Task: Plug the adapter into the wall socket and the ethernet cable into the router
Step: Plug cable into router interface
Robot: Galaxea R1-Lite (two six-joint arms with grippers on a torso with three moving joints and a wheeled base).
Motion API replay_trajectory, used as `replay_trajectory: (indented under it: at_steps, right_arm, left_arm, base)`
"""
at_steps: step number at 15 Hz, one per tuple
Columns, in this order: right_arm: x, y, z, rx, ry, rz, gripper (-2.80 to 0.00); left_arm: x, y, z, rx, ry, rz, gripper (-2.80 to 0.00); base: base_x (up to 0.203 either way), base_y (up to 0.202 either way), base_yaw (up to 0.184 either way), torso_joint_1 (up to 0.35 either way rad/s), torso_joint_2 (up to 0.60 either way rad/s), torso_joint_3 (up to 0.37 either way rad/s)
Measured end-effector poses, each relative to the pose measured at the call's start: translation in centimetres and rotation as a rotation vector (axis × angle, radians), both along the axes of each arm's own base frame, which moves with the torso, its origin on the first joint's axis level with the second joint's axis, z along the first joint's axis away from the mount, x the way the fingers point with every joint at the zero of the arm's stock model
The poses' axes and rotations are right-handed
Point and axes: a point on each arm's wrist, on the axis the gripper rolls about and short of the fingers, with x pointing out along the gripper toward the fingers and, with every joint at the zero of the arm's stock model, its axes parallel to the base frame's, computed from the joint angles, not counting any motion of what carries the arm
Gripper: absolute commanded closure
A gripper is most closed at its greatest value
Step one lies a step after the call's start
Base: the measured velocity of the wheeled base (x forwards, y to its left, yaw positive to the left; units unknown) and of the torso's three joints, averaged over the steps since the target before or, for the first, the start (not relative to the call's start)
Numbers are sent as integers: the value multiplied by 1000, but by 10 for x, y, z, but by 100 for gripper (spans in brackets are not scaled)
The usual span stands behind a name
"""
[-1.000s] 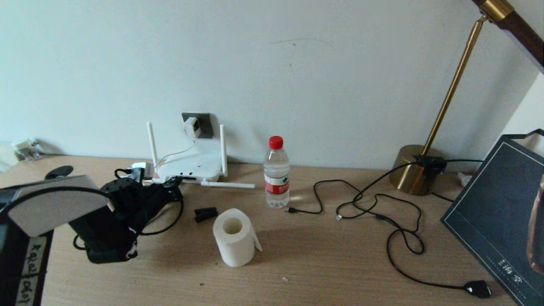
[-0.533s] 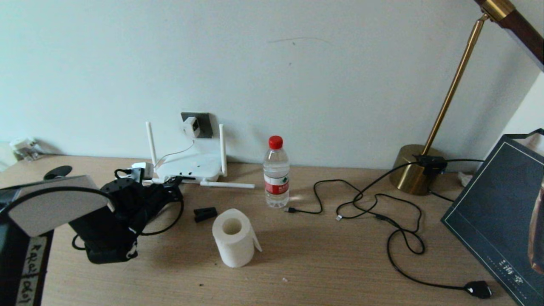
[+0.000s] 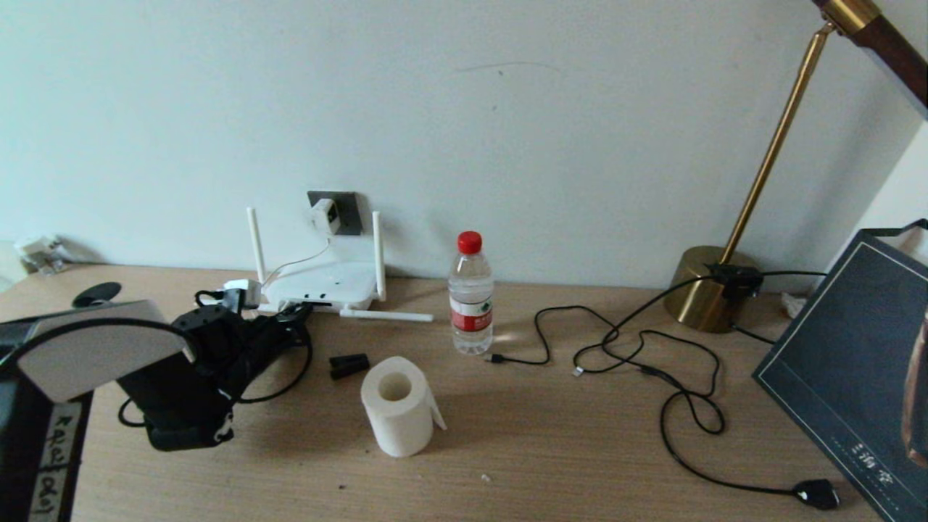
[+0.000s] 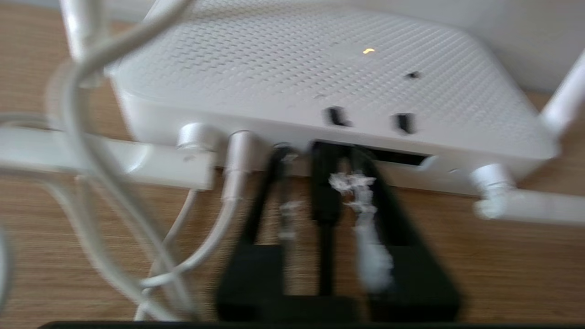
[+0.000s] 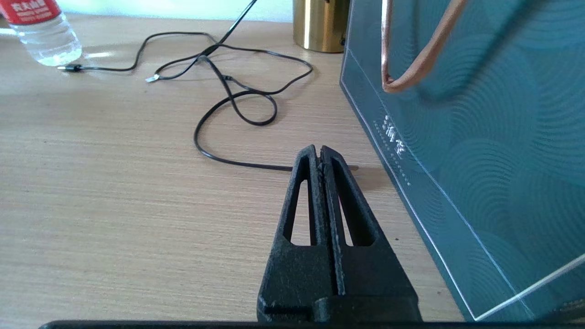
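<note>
At router (image 4: 292, 87) ports | left gripper (image 4: 320, 155) has released ethernet cable (image 4: 325, 228) | adapter (image 3: 324, 214) in wall socket (image 3: 346, 210)

soft, even daylight; one view blurred.
head view sharp, with a glare patch on the desk (image 3: 507, 442) beside the water bottle (image 3: 470, 293) and soft shadows; left wrist view blurred across the router (image 4: 320, 87); right wrist view crisp, dark gift bag (image 5: 480, 151) reflecting faintly.
</note>
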Motion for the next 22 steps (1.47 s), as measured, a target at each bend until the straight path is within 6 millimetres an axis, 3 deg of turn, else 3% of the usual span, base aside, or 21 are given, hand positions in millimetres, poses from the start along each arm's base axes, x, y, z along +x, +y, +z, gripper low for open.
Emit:
replay_trajectory:
  at_steps: [17, 22]
  right_arm:
    - [0, 0, 0, 0, 0, 0, 0]
    - [0, 0, 0, 0, 0, 0, 0]
  left_arm:
    - [-6, 0, 9, 2, -14, 3, -280]
    - [-19, -7, 29, 3, -33, -11, -280]
  base:
    - [0, 0, 0, 0, 0, 0]
    - [0, 0, 0, 0, 0, 0]
